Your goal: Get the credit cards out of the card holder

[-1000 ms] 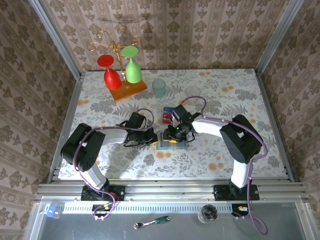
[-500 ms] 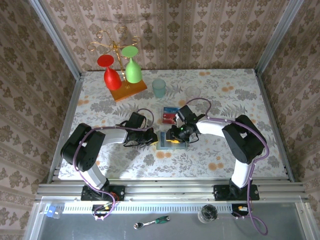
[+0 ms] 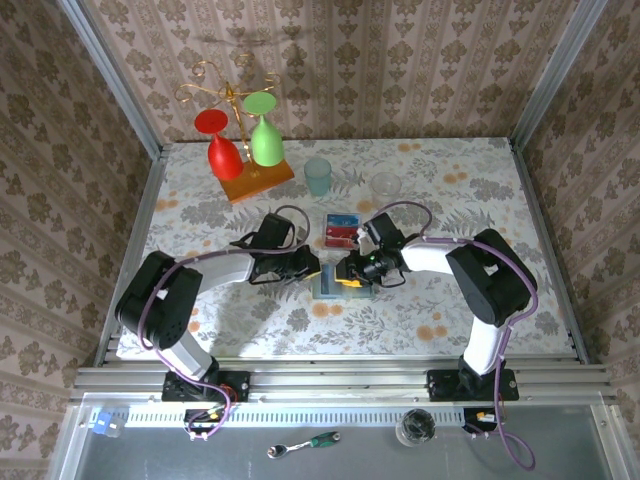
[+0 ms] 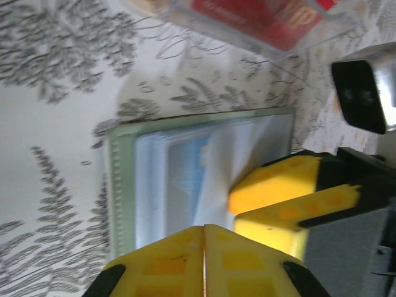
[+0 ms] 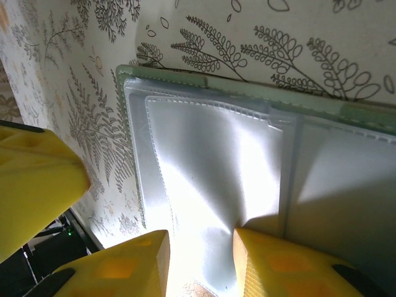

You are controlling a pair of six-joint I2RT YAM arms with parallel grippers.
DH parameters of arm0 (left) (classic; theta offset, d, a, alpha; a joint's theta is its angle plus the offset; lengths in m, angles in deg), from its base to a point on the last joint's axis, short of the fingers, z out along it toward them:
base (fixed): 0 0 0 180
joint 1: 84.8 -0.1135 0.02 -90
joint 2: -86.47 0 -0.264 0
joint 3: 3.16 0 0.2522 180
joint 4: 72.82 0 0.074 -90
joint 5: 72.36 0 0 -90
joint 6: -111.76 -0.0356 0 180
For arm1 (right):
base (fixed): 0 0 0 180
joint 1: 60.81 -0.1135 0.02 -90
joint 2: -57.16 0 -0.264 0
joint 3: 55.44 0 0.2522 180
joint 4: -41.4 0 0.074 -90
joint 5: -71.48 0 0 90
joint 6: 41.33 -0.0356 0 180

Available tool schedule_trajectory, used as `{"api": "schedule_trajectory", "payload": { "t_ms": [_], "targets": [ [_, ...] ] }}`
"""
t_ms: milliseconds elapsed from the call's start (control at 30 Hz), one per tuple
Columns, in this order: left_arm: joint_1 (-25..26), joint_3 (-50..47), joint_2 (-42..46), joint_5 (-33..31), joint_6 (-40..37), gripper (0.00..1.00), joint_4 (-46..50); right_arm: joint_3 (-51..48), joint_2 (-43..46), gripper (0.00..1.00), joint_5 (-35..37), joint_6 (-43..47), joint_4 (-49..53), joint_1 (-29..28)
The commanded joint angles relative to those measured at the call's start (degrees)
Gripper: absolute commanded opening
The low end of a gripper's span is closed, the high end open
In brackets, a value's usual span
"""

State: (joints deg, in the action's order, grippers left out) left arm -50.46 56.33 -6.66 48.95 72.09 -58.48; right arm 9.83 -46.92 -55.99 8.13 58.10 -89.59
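The card holder (image 3: pixel 334 284) lies between both hands, credit cards (image 3: pixel 340 230) just behind it.
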Motion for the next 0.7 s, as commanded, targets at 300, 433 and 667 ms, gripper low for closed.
{"api": "schedule_trajectory", "payload": {
  "t_ms": [300, 433, 667],
  "targets": [
    [1.9, 4.4, -5.9, 0.8, 0.2, 0.2, -0.9, -1.9, 0.0, 0.35, -1.7, -0.3, -0.8, 0.8],
    [1.9, 5.0, -7.4, 1.3, 0.5, 0.22, -1.6, -2.1, 0.0, 0.34, -1.9, -0.3, -0.9, 0.8],
    [2.1, 5.1, -8.8, 1.7, 1.0, 0.25, -2.5, -2.1, -0.6, 0.34, -2.3, -0.7, -1.5, 0.8]
  ]
}}
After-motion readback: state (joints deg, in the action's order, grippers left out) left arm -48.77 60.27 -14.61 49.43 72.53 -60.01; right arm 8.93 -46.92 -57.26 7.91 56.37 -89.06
